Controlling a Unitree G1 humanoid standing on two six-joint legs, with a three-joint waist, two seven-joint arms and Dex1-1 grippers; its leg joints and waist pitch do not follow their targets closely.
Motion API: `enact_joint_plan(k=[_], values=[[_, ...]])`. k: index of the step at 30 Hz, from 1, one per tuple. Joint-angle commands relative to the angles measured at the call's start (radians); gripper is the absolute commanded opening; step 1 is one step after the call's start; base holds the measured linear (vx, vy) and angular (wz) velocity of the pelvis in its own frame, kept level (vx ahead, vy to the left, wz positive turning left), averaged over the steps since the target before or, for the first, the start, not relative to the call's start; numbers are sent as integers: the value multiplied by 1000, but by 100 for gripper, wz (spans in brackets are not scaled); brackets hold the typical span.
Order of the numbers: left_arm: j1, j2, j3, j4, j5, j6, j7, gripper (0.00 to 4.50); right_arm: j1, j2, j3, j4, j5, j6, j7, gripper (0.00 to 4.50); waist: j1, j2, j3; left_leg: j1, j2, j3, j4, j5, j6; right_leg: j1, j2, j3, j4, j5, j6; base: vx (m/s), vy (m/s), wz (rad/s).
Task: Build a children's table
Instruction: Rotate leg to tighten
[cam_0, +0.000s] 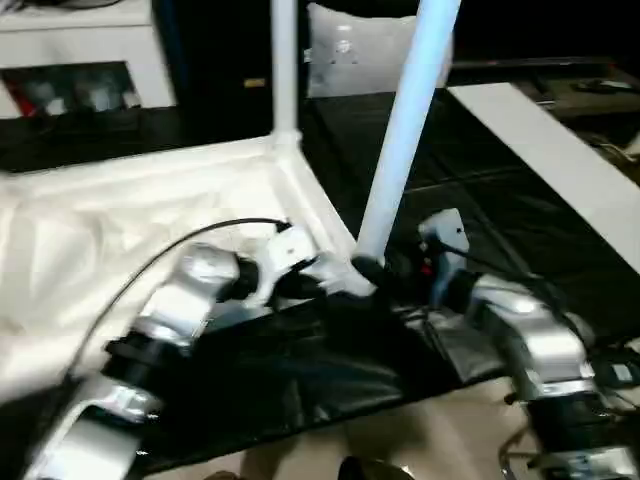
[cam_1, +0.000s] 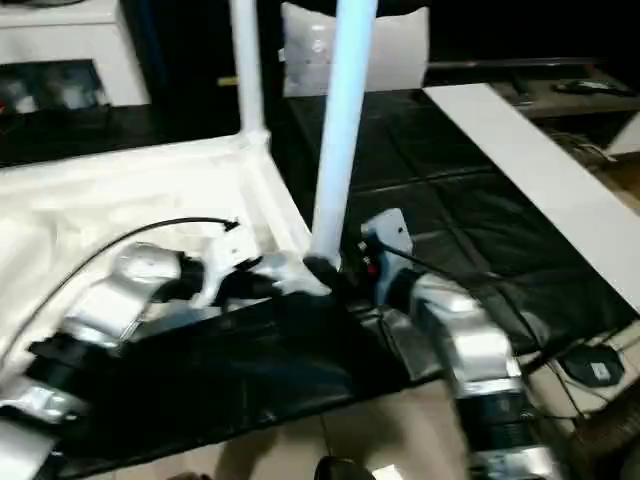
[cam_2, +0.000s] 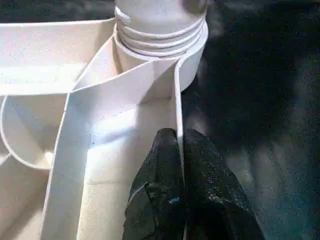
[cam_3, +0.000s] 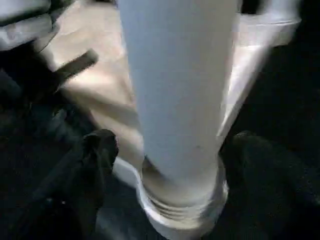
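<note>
The children's table top (cam_0: 120, 220) lies underside up on a black mat, white and ribbed. One white leg (cam_0: 284, 70) stands upright in its far corner socket. A second leg (cam_0: 405, 130) rises from the near corner socket (cam_2: 160, 45), leaning slightly to the right. My left gripper (cam_2: 179, 137) is shut on the thin rim wall of the top just beside that socket. My right gripper (cam_3: 175, 145) is open around the second leg's base, one black finger (cam_3: 97, 150) on each side with a gap to the tube.
A white-grey cushion (cam_0: 345, 50) stands behind the top. A flat white board (cam_0: 560, 160) lies across the mat (cam_0: 480, 200) at the right. A white shelf unit (cam_0: 80, 50) is at the far left. Bare floor (cam_0: 420, 430) begins at the mat's near edge.
</note>
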Motion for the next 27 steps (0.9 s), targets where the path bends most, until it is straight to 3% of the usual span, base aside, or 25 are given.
enact_joint_plan(k=[1,6,7,11,13,18,27], values=[[-7,10,-52,-7,-10,-80,-99,0,3,-45,29,-19,23,-30,111,443,0,5,-74,3,15,10,-47,-103,113,75,-60,47,-53,-191,-200,0,0,0],[-16,52,-84,19,-20,-179,-212,0,-19,-130,75,-2,49,-38,300,443,9,1,-69,6,17,9,-49,-167,99,73,-64,49,-60,-269,-192,0,0,0],[-17,60,-91,21,-24,-192,-237,0,-27,-143,83,7,61,-35,343,415,9,-1,-68,6,18,8,-50,-174,95,73,-66,48,-62,-298,-185,0,0,0],[-23,80,-117,28,-30,-244,-312,0,-57,-165,110,38,80,-21,445,390,17,-2,-67,6,19,8,-50,-188,76,69,-67,48,-68,-370,-162,0,0,0],[-31,79,-125,36,-30,-260,-330,0,-74,-175,137,52,83,-18,488,377,20,-7,-66,7,20,9,-50,-187,73,68,-66,47,-67,-373,-161,0,0,0],[-41,74,-126,47,-30,-273,-337,0,-87,-176,159,60,83,-11,522,328,23,-5,-68,2,21,6,-50,-177,65,71,-67,47,-63,-359,-160,0,0,0],[-41,87,-124,67,-31,-298,-348,0,-97,-198,181,67,89,9,585,253,24,-10,-67,0,20,9,-46,-158,74,69,-67,47,-60,-344,-160,0,0,0]])
